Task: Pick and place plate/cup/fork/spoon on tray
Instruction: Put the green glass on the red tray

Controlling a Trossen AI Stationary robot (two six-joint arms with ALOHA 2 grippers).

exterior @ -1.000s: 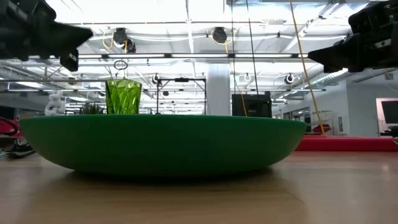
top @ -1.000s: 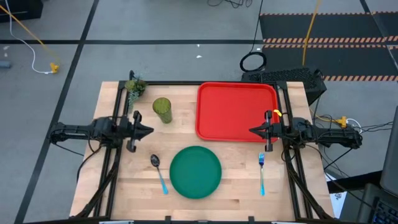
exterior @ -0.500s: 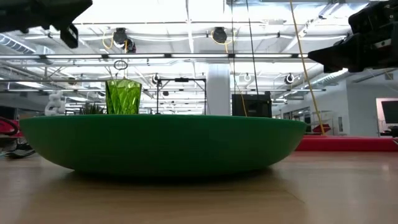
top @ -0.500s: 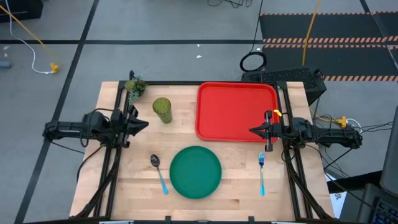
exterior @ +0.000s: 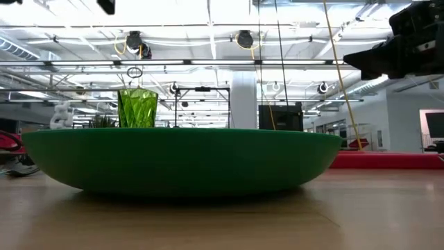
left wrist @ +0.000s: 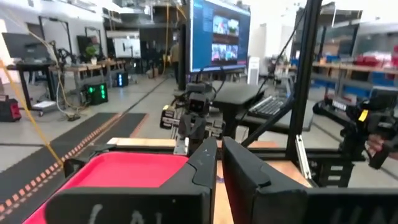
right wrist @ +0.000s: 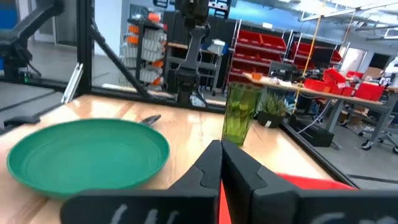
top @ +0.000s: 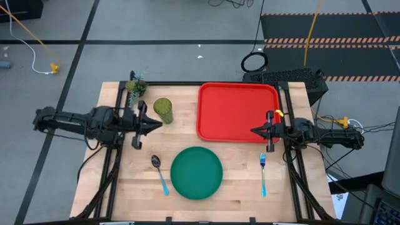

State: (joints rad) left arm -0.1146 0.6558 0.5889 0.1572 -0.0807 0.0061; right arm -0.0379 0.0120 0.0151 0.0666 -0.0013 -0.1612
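Left arm: reaches in level from the table's left edge, its left gripper (top: 154,123) held above the wood just beside the cup, holding nothing; the fingers stand a narrow gap apart in its wrist view.
Right arm: stretched level from the right edge, the right gripper (top: 254,131) hanging over the tray's near right corner with fingers pressed together, holding nothing.
Plate (top: 197,172): one, round and green, flat on the bare wood at the table's front centre, between spoon and fork.
Cup (top: 163,110): one, an olive-green translucent tumbler standing upright on the wood left of the tray, apart from it.
Spoon (top: 160,174): one, light blue handle, dark oval bowl, lying just left of the plate.
Fork (top: 263,175): one, light blue handle, tines pointing toward the tray, lying right of the plate and in front of the tray.
Tray (top: 234,112): one, red, rounded corners, at the table's back right, nothing resting on it.
Plant clump (top: 134,88): one, small and green, at the back left corner.
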